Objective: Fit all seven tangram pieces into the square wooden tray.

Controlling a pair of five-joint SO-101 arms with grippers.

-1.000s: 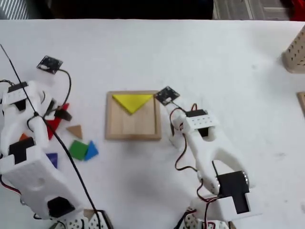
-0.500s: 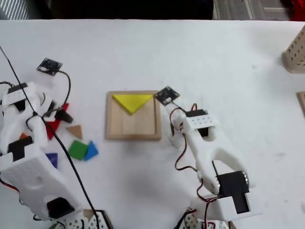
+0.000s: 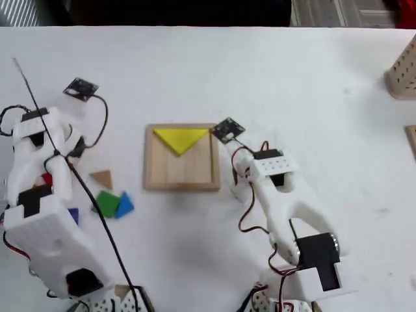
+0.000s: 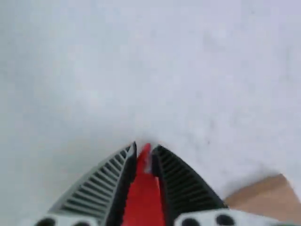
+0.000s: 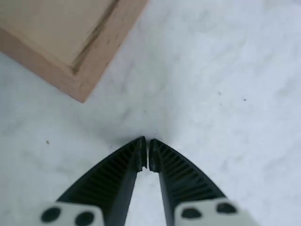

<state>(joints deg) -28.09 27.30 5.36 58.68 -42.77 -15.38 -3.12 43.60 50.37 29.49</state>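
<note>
Left of the tray (image 3: 182,187) — the left gripper (image 4: 143,149) clamps a red piece (image 4: 143,202).

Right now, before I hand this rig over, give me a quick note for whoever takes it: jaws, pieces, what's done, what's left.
Left gripper: jaws shut on the red piece, over the table left of the tray.
Right gripper: jaws shut, nothing held, beside a corner of the tray.
Done: yellow triangle lies in the tray along its far edge.
Left: place the red piece, then the tan triangle, green square, blue piece and purple piece, all loose left of the tray.
</note>
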